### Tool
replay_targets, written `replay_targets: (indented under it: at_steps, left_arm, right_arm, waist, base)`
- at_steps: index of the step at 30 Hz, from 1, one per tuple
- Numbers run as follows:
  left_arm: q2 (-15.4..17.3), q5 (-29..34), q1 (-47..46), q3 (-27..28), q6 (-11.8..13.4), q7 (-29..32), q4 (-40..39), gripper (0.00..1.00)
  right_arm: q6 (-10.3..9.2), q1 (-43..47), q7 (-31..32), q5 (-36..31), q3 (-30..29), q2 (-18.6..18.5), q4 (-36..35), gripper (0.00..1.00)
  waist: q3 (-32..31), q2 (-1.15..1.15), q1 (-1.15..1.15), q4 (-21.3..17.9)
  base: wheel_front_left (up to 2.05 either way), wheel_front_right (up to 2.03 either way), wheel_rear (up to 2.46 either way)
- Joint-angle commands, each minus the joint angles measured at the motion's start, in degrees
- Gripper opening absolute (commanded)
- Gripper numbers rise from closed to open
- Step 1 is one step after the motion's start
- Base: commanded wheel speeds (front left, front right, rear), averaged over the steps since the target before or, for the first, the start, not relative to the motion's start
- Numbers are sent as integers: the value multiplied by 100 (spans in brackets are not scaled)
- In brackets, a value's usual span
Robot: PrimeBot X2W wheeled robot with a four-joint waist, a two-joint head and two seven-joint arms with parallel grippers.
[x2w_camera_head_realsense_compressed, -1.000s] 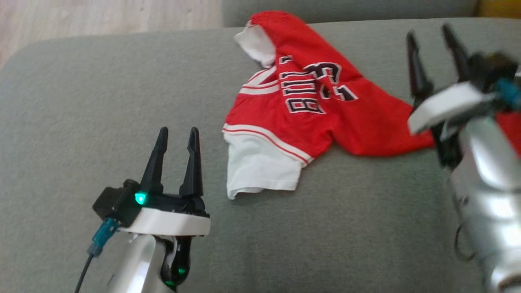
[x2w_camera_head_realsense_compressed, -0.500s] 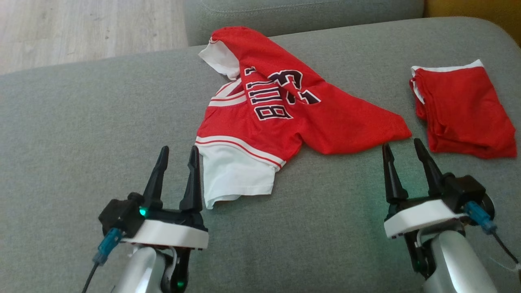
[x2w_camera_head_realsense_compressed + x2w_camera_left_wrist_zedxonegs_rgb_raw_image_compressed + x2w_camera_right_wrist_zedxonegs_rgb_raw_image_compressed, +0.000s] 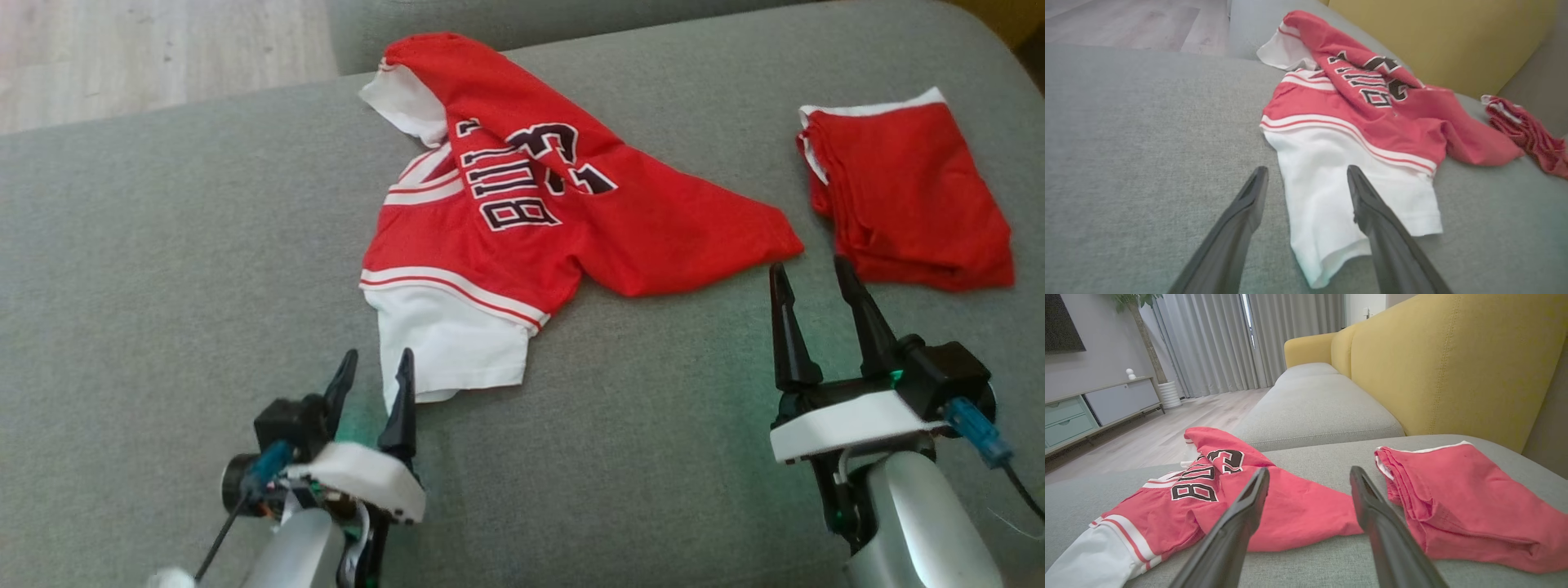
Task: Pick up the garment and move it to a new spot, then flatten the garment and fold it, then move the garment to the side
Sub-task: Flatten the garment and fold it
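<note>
red jersey (image 3: pixel 571 229) lies crumpled across the middle of the grey sofa cushion (image 3: pixel 163 245), top bunched against the far edge, one white sleeve (image 3: pixel 449 343) pointing at the near edge. not flat: the body is folded over itself, so the black lettering is partly swallowed and can't be read fully. left fingers (image 3: pixel 404 400) spread, empty, tips just beside the sleeve hem, straddling its edge in the left wrist view; looks lined up for a pinch there. right fingers (image 3: pixel 788 343) spread too, empty, near the jersey's right tip, not touching. second red piece (image 3: pixel 906 196), folded, sits by the far right corner, probably parked out of the way. far sleeve mostly hidden under the fold. both arms cut off at the bottom.
</note>
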Motion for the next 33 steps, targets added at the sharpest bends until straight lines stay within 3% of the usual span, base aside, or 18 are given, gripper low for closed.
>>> replay_targets:
  at_steps: [1, 6, 14, 15, 16, 26, 33]
  left_arm:
    - [20, 51, -300, 146, 88, 43, -57, 100]
    - [32, 128, -512, 120, 394, 371, 415, 100]
    - [42, 155, -651, -106, 316, 872, 840, 100]
    - [45, 148, -655, -126, 290, 899, 859, 74]
    - [48, 141, -658, -134, 274, 892, 864, 0]
    - [173, -148, -741, 461, 424, -329, 399, 0]
    - [328, -155, -622, 1053, 552, -559, -338, 0]
  right_arm:
    - [37, -131, -62, 43, 123, 18, -226, 100]
    - [37, -153, -62, 115, 176, 19, -269, 100]
    - [37, -196, -62, 181, 155, 19, -297, 100]
    - [37, -199, -62, 189, 152, 19, -299, 100]
    - [37, -201, -62, 195, 150, 19, -300, 100]
    - [37, -183, -62, 172, 153, 19, -220, 100]
    - [37, -157, -62, 139, 241, 19, -137, 100]
  waist:
    - [41, 0, 0, -44]
    - [127, 0, 0, -138]
    - [194, 0, 0, -236]
    - [196, 0, 0, -243]
    - [194, 0, 0, -246]
    - [89, 0, 0, -152]
    - [9, 0, 0, -17]
  base:
    - [0, 0, 0]
    - [0, 0, 0]
    - [0, 0, 0]
    - [0, 0, 0]
    - [0, 0, 0]
    - [0, 0, 0]
    - [0, 0, 0]
